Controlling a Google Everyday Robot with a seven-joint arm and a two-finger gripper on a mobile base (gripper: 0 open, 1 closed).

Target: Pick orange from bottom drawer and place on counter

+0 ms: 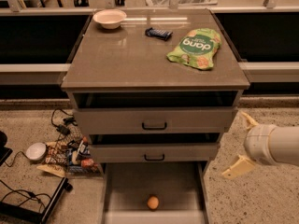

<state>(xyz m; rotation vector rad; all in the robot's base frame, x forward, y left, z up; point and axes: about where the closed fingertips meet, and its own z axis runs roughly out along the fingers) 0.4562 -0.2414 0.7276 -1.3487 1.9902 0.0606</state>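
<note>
The orange (153, 202) lies on the grey floor of the pulled-out bottom drawer (126, 185), near its front edge. The counter (135, 55) is the glossy grey-brown top of the cabinet above. My gripper (242, 143) comes in from the right edge on a white arm, beside the cabinet's right side and level with the middle drawer. Its two cream fingers (238, 167) are spread wide apart and hold nothing. It is up and to the right of the orange, well apart from it.
On the counter are a pale bowl (110, 18) at the back left, a dark snack bar (159, 33) and a green snack bag (195, 48). Two upper drawers with dark handles (154, 125) stand slightly open. Cables and snack packets (70, 153) litter the floor on the left.
</note>
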